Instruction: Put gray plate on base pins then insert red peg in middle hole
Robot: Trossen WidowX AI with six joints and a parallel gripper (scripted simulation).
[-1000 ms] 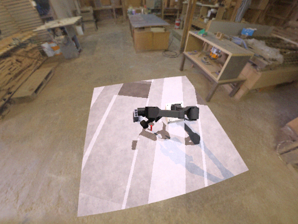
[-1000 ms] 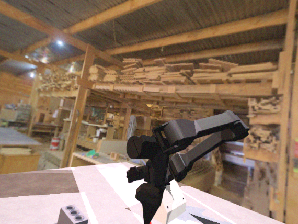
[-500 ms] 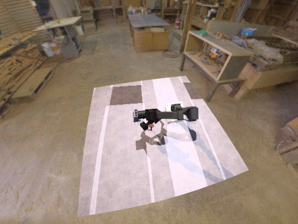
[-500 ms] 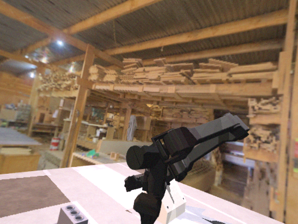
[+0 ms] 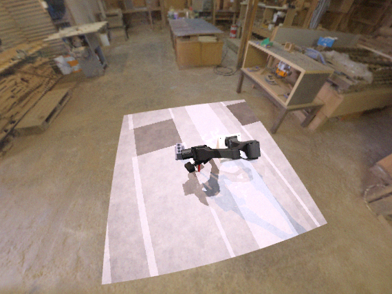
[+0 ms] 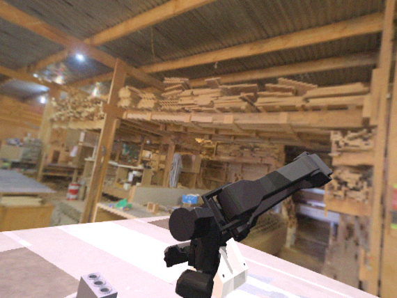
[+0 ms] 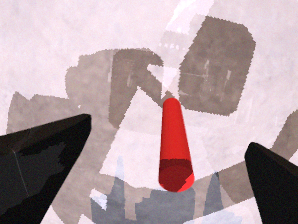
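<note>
The black parallel-jaw gripper (image 5: pixel 198 167) (image 6: pixel 191 273) (image 7: pixel 172 136) is in the released state: its two fingers stand wide apart with nothing clasped between them. In the wrist view, both dark fingertips enter from the sides and the rest of each finger is cut off by the frame. In the exterior view, the lower end of the gripper runs out past the bottom edge.

The red cylindrical peg (image 5: pixel 199 167) (image 7: pixel 175 145) stands upright on the pale work surface (image 5: pixel 172 223) (image 6: pixel 115 244) (image 7: pixel 35 45), outside the gray three-hole block. The wrist view places it in the gap between the fingers, touching neither in that projection. The top view shows only a short red length of it, beside the arm; the exterior view does not show it.

The gray rectangular block with three round openings in a row (image 5: pixel 179 151) (image 6: pixel 95 287) is partly covered by the black jointed arm (image 5: pixel 223 153) (image 6: pixel 265 191) in the top view and cropped at its base in the exterior view. The seam between plate and base cannot be made out, nor can full seating on the pins.
</note>
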